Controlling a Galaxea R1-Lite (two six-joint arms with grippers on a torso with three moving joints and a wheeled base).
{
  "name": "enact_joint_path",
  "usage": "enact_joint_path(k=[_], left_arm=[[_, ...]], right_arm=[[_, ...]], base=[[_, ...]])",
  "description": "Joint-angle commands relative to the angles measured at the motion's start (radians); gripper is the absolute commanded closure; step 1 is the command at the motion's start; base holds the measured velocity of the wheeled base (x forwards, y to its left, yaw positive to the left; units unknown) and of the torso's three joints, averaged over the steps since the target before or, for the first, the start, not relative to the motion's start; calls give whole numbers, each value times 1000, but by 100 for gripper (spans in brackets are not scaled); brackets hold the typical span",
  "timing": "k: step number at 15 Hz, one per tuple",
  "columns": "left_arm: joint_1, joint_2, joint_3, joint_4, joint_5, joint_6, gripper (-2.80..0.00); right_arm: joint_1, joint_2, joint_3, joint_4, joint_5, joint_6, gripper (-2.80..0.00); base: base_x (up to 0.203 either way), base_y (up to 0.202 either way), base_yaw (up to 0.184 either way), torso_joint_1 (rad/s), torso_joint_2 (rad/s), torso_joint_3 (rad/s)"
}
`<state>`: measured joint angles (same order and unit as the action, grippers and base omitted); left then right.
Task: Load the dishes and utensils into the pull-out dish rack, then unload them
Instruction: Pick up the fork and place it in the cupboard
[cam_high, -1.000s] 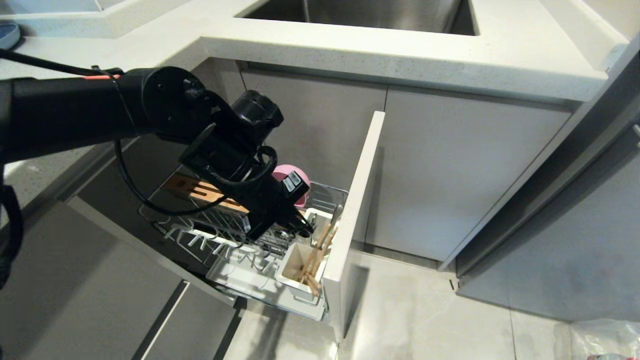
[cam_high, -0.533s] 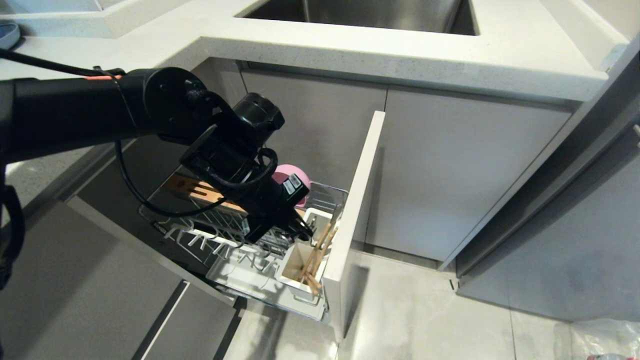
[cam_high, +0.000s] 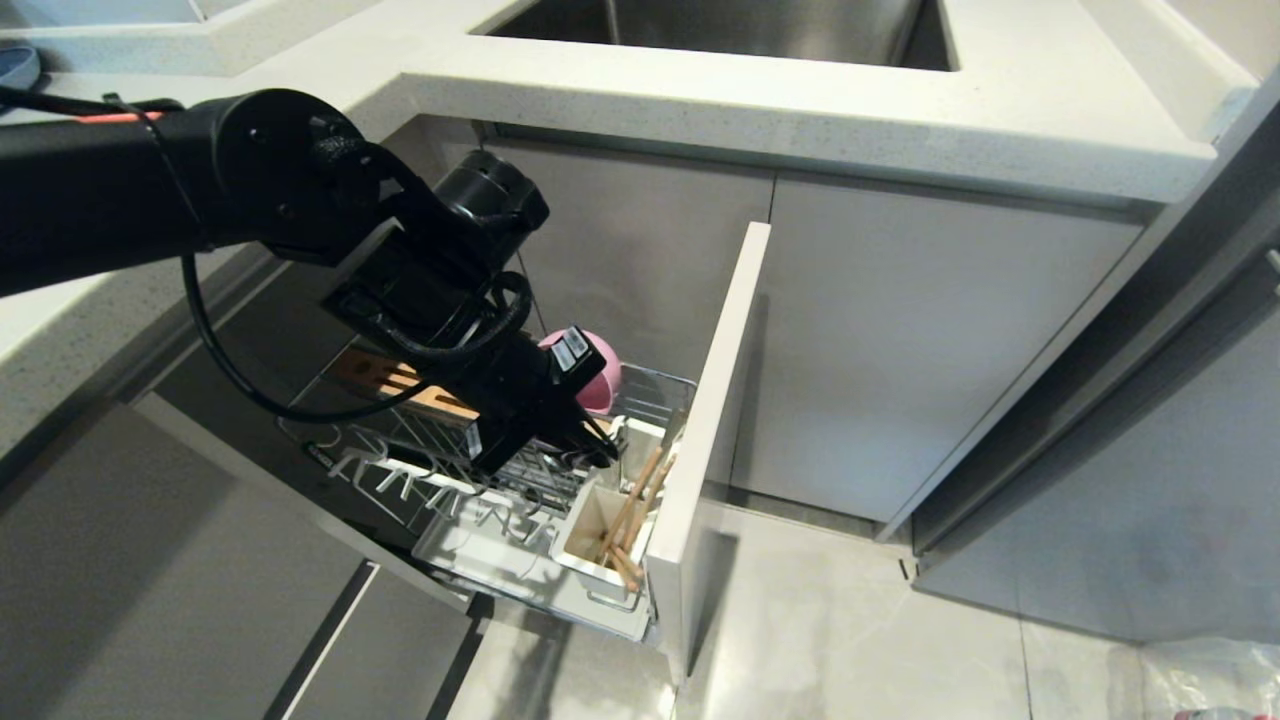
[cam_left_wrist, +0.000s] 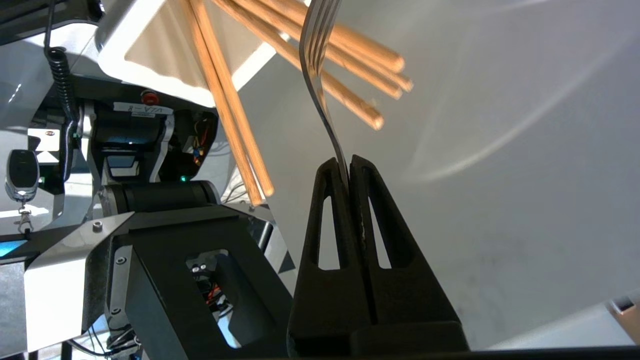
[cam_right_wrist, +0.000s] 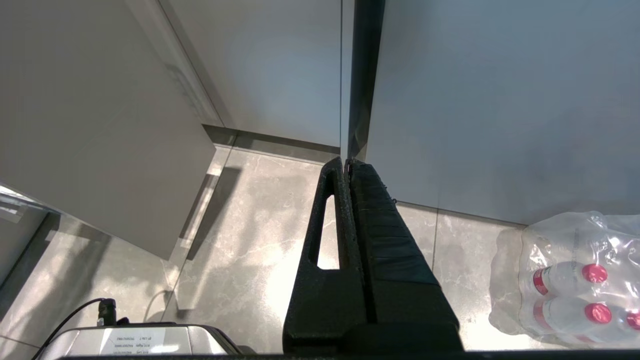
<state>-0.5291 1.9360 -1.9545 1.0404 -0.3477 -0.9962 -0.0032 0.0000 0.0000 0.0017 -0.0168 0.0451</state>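
Left pincer (cam_left_wrist: 348, 167): clamped on the fork (cam_left_wrist: 317, 60) by its handle, tines pointing away, just above the white caddy (cam_high: 590, 535).
Chopsticks (cam_high: 630, 510): leaning in the caddy, beside the fork.
Bowl (cam_high: 597, 372): in the pull-out rack (cam_high: 450, 470), behind the arm.
Front panel (cam_high: 705, 440): pulled out below the table (cam_high: 800, 110).
Right pincer (cam_right_wrist: 347, 165): fingers together, holding nothing, over the floor (cam_right_wrist: 240, 235) near bottled water (cam_right_wrist: 570, 275).

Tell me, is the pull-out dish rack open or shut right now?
Open. The pull-out dish rack is slid out of the cabinet, its front panel standing clear, with the chopsticks exposed in its caddy.
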Motion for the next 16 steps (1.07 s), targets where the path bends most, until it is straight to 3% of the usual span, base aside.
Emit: enact_joint_path(k=[1, 16], left_arm=[[-4, -21, 0, 6, -2, -6, 0], [-8, -6, 0, 20, -3, -4, 0]], right_arm=[[0, 0, 2, 0, 0, 0, 0], [0, 0, 2, 0, 0, 0, 0]], base=[[0, 0, 0, 0, 0, 0], [0, 0, 0, 0, 0, 0]])
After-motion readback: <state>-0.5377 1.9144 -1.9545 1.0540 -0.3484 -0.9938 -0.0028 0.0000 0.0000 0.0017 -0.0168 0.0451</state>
